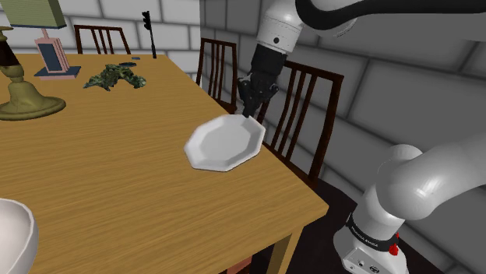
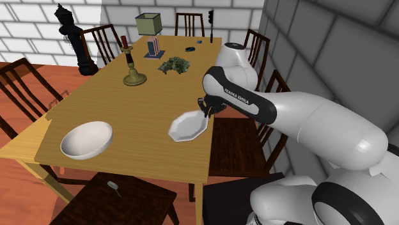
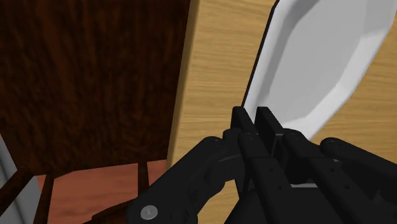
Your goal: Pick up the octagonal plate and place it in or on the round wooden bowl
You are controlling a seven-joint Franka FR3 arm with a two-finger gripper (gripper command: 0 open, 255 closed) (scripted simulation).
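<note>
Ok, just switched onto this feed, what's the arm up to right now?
The gripper is shut on the rim of the white octagonal plate and holds it tilted, apparently just off the wooden table, near the edge by a dark chair. The bowl, drawn white here, sits empty across the table, well apart from the plate. The plate has not yet been placed in it.

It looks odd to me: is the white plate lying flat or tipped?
Tipped. The pincer clasps the plate by its rim; that side sits higher above the table than the opposite edge.
</note>
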